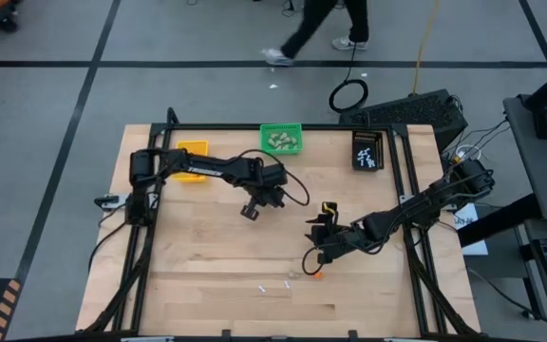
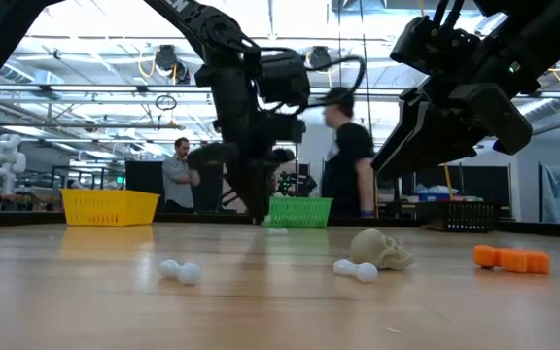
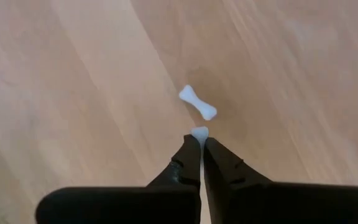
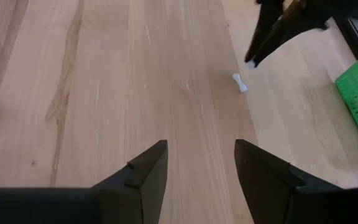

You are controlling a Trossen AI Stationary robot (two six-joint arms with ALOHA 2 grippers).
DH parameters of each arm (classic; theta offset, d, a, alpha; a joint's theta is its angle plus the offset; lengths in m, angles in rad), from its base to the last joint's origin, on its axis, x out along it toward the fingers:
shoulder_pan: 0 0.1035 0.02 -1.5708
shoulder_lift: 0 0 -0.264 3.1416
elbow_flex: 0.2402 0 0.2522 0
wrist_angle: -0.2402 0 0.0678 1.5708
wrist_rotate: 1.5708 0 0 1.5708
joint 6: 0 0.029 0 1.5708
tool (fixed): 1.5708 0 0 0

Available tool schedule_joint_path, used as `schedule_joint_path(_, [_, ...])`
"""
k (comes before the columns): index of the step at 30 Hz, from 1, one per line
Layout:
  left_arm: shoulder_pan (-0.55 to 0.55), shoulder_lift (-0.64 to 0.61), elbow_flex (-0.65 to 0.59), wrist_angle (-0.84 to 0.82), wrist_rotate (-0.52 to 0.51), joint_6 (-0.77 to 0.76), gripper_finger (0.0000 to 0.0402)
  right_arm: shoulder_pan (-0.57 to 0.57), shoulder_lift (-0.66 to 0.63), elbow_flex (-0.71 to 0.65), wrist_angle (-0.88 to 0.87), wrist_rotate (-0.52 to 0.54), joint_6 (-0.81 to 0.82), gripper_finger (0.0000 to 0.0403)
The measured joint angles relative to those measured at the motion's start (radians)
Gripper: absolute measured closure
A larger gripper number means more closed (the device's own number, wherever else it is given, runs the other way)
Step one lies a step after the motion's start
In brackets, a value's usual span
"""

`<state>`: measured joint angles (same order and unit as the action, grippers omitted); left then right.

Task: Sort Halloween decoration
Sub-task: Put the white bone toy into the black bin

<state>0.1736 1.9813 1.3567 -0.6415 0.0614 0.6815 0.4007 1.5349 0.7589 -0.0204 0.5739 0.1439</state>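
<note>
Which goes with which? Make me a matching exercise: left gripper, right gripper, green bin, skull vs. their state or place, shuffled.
Things:
1. left gripper
2. right gripper
3. green bin
4. skull

States or places:
A. open, empty
B. shut on a white stick
C. lying loose, outside any bin
D. at the table's far edge, middle

Pairs: 1-B, 2-A, 3-D, 4-C
</note>
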Motion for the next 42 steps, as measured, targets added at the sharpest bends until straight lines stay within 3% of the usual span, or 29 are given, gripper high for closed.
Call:
schedule_joint_path(25, [0.180, -0.049, 0.003, -0.004, 0.471, -0.185, 0.0401, 0.037, 0.000, 0.000, 0.000, 0.002, 0.002, 0.0232])
schedule_joint_path(30, [0.188, -0.090, 0.003, 0.011, 0.458, -0.255, 0.0401, 0.054, -0.003, 0.000, -0.014, 0.011, -0.006, 0.0232])
schedule_joint_path(35, [0.167, -0.191, 0.003, 0.052, 0.348, -0.307, 0.0401, 0.068, -0.018, 0.000, -0.044, 0.059, -0.032, 0.0232])
schedule_joint_path(42, [0.106, -0.353, -0.010, 0.121, 0.278, -0.410, 0.0401, 0.096, -0.131, 0.000, -0.102, 0.127, -0.067, 0.0232])
